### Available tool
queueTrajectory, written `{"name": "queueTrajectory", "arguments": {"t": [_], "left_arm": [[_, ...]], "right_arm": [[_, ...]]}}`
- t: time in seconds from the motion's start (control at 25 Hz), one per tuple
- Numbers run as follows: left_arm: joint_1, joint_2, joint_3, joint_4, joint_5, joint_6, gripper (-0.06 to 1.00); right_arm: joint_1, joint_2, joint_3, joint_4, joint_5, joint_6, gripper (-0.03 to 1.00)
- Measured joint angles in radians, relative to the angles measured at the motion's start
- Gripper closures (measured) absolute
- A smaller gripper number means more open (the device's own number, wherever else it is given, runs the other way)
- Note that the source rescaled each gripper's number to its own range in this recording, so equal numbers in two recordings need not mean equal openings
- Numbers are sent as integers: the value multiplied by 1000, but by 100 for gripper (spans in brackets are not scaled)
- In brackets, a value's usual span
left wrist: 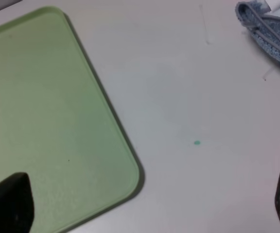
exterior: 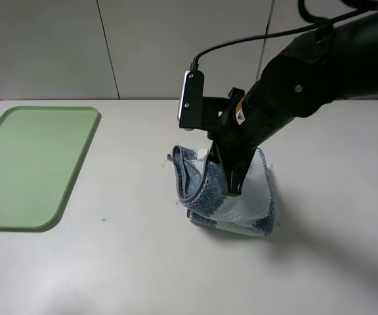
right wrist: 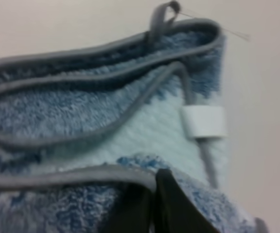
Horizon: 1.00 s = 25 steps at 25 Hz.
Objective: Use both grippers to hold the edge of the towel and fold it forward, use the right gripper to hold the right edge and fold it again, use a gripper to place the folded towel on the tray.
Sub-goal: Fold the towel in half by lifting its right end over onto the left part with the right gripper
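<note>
The striped blue-grey and white towel [exterior: 251,203] lies folded in a bunch at the middle of the table. My right gripper [exterior: 232,186] comes down on it from the back right and is shut on its folded layers, lifting the left part a little. The right wrist view shows the fingers [right wrist: 166,206] pinching the cloth, with the grey hem [right wrist: 81,53], the loop [right wrist: 162,17] and a white label [right wrist: 203,121]. The pale green tray [exterior: 31,164] lies at the left. My left gripper [left wrist: 147,204] is open, over the tray's corner [left wrist: 47,121], apart from the towel [left wrist: 271,34].
The white table [exterior: 130,262] has a small green speck [exterior: 102,220] between tray and towel, also in the left wrist view [left wrist: 197,142]. A white panelled wall [exterior: 110,46] stands behind the table. The left arm does not show in the exterior view.
</note>
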Motion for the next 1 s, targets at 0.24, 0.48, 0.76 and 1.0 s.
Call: {"name": "queueTrajectory", "arguments": {"t": [0.24,0.48,0.76,1.0], "left_arm": [[0,0,0,0,0,0,-6],[0,0,0,0,0,0,-6],[0,0,0,0,0,0,-6],[0,0,0,0,0,0,-6]], "right_arm": [[0,91,0,31,-65,0,97],[0,146,0,86,-109,0,97],[0,150,0,104,-132,0,85],[0,150,0,104,-195,29,10]]}}
